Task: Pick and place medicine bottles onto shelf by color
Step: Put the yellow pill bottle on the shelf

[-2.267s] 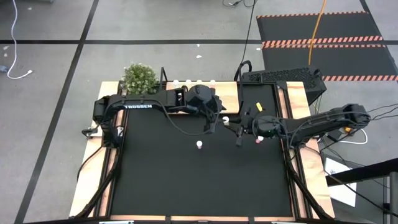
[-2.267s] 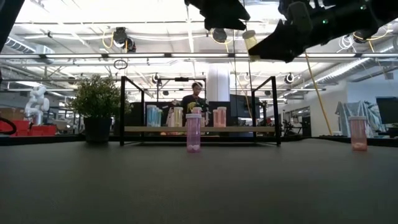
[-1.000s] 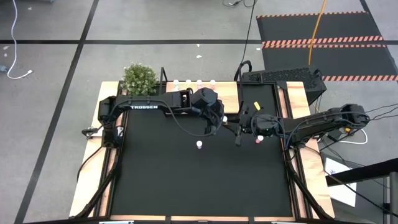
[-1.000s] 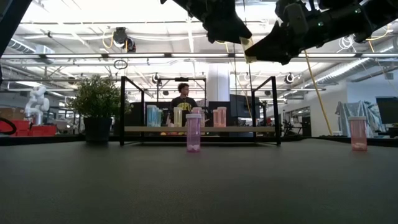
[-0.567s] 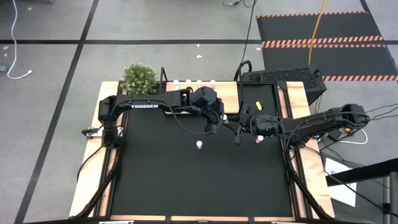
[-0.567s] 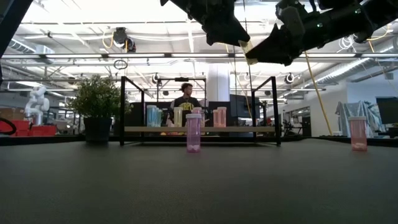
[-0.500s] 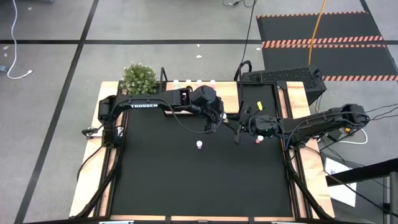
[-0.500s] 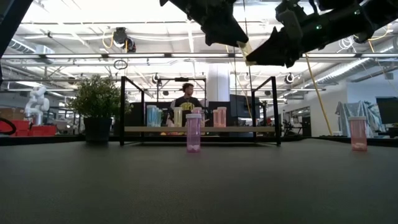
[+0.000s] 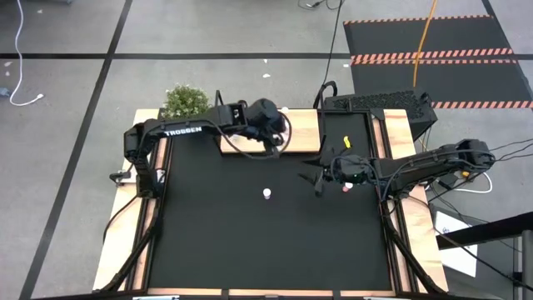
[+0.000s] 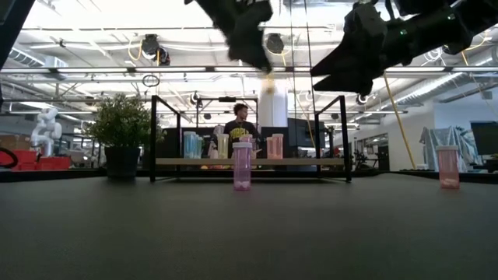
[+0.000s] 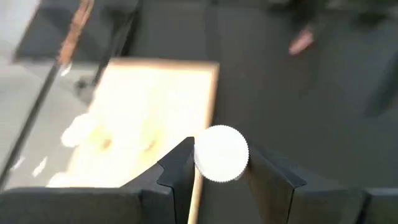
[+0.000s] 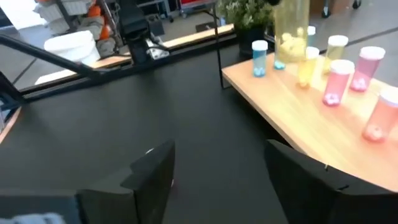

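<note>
The left gripper (image 11: pixel 219 154) has swung away from the middle of the black table mat (image 9: pixel 250 242) toward 12 o'clock. It now hangs over the light wooden shelf board with thin black uprights (image 9: pixel 306 129) at the table's far edge. Its fingers are clamped on a small translucent yellow bottle with a white cap (image 11: pixel 221 154). The right wrist view shows that bottle raised above the row already standing on the shelf, near a blue bottle (image 12: pixel 259 57) and a yellow one (image 12: pixel 306 65).

The carry looks nearly finished; the bottle probably still needs lowering beside the yellow ones.

The right gripper (image 12: pixel 217 168) hovers at about 3 o'clock, fingers spread and empty. One pink bottle (image 9: pixel 266 193) stands at the mat's centre, and another (image 9: pixel 345 188) is just beside the right gripper.
</note>
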